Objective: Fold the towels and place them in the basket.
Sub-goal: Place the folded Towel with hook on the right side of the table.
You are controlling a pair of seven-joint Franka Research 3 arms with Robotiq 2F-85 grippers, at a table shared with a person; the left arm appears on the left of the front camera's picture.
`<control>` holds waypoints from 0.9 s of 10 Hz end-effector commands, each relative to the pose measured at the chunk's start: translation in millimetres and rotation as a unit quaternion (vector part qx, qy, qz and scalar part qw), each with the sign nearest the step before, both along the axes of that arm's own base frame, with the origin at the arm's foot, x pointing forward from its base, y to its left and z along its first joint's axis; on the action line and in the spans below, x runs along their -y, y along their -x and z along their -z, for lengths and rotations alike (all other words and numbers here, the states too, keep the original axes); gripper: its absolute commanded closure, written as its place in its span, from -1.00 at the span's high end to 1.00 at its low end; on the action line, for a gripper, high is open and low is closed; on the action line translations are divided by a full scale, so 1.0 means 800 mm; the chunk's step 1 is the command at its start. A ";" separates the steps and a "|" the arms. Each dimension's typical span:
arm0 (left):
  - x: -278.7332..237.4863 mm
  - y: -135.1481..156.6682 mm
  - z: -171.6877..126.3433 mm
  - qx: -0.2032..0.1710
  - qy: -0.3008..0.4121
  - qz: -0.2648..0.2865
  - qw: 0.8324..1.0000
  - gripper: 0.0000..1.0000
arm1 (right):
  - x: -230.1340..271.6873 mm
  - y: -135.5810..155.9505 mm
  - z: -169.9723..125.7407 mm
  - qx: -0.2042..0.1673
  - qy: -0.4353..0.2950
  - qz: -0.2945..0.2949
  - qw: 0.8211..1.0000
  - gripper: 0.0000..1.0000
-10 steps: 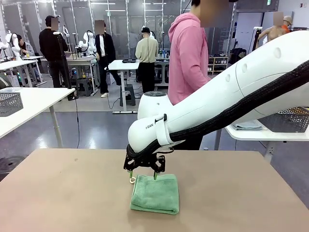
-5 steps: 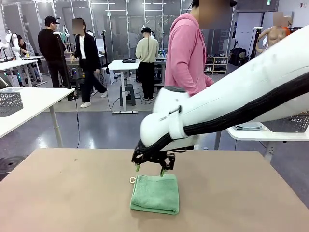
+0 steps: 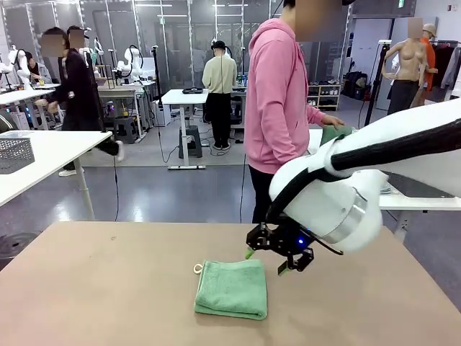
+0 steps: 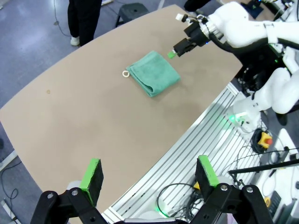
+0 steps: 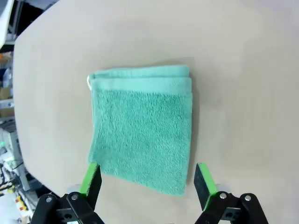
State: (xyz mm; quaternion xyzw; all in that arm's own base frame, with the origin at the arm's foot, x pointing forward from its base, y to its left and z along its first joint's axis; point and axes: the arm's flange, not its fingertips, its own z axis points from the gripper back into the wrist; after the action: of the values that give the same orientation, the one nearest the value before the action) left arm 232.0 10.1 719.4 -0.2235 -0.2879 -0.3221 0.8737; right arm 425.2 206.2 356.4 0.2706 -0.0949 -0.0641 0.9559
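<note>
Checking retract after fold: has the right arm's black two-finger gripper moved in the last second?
Yes. The right gripper shifted rightward in front view, from the folded mint-green terry towel's far-left corner to its far-right corner.

A plain mint green towel (image 3: pixel 231 288), free of stripes or print, lies on a matte tan table (image 3: pixel 108 288). A small cream loop (image 3: pixel 197 269) marks one towel corner. The right gripper (image 3: pixel 265 262) is black with bright green pads (image 5: pixel 90 177) and a blue light, on a glossy white arm (image 3: pixel 338 205) with a black cable sleeve (image 3: pixel 403 145). The left gripper (image 4: pixel 149 170) is black with matching green pads. The person's hoodie (image 3: pixel 277 86) is pink.
</note>
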 end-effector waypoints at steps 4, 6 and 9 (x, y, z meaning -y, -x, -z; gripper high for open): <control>0.001 0.001 -0.001 0.004 0.003 0.013 1.000 1.00 | 0.045 0.002 0.076 -0.003 -0.089 -0.033 0.995 1.00; 0.001 0.001 -0.001 0.004 0.003 0.013 1.000 1.00 | 0.040 -0.006 0.095 -0.005 -0.102 -0.027 0.994 1.00; 0.001 0.001 -0.001 0.004 0.003 0.013 1.000 1.00 | 0.032 -0.013 0.116 -0.007 -0.114 -0.021 0.993 1.00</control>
State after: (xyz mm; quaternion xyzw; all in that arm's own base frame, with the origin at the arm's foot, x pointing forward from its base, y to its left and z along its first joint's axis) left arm 232.0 10.1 719.4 -0.2234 -0.2880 -0.3220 0.8738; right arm 431.3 176.8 273.8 0.3630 -0.0605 -0.0628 0.9277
